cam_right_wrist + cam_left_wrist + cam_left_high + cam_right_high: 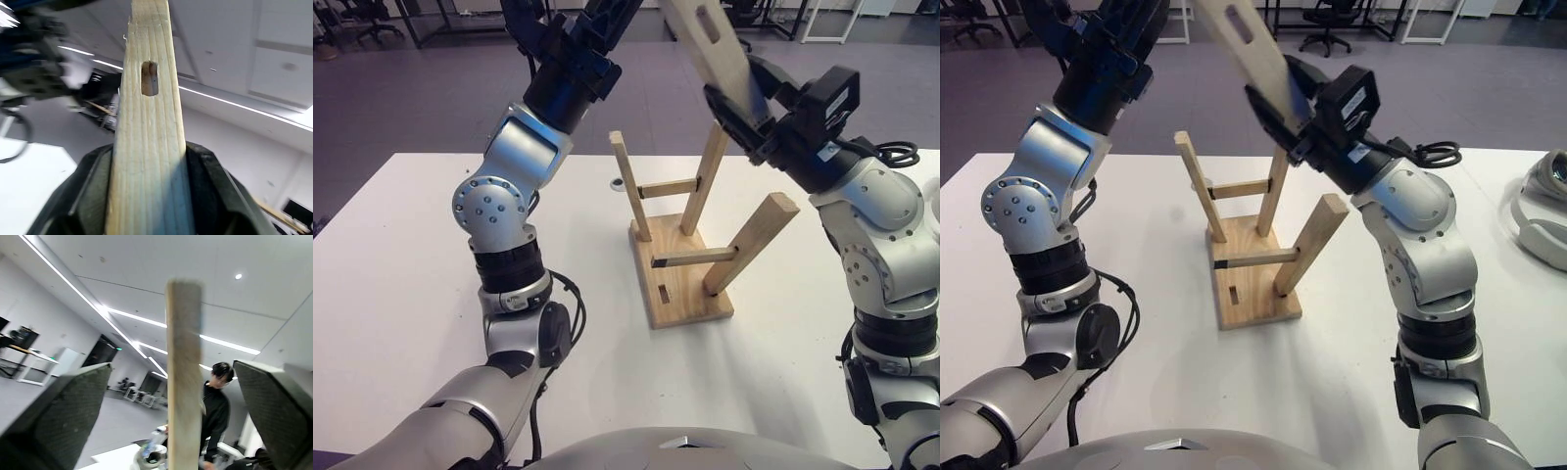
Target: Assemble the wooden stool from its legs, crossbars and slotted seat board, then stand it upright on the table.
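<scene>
Grasp the light, rigid leg (710,39) low, where your right gripper (741,101) clamps it; the wide-spread left gripper (172,367) apparently straddles it.

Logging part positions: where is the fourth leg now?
The fourth leg is clamped in the right tool, high and right of centre in the head views, above the seat board.

Left of the stool (680,264), here's the left arm (504,211): smooth silver shells and a round joint cap (487,204) ringed with small dark screws. It has a black ribbed band (509,266), a thin black cable (573,304) in a loop, and a blue-black wrist housing (570,73). Right of the stool, the right arm (876,220) has the same silver casing and black bands. It carries a black wrist cable (893,150) and a boxy black module (830,98) with a pale panel.
</scene>
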You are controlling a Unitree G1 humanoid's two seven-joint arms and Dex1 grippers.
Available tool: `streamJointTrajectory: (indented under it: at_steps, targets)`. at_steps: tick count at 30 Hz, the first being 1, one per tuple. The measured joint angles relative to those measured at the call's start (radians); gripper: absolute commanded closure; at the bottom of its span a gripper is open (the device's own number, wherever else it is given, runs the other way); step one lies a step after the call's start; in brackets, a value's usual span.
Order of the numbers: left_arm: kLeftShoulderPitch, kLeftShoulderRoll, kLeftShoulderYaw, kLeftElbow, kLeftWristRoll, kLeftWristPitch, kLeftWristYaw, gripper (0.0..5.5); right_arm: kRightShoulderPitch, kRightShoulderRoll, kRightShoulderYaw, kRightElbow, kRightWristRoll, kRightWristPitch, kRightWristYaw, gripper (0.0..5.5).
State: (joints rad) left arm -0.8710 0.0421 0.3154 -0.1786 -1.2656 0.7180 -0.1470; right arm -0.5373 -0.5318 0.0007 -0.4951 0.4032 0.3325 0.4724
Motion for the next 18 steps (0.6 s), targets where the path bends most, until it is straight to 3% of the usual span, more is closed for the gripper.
streamJointTrajectory:
  at_steps: [18]
  targets:
    - [0.033,0.040,-0.019,-0.034,-0.110,-0.004,0.083,3.98,0.013,0.003,0.051,0.000,-0.107,-0.067,0.081,3.42]
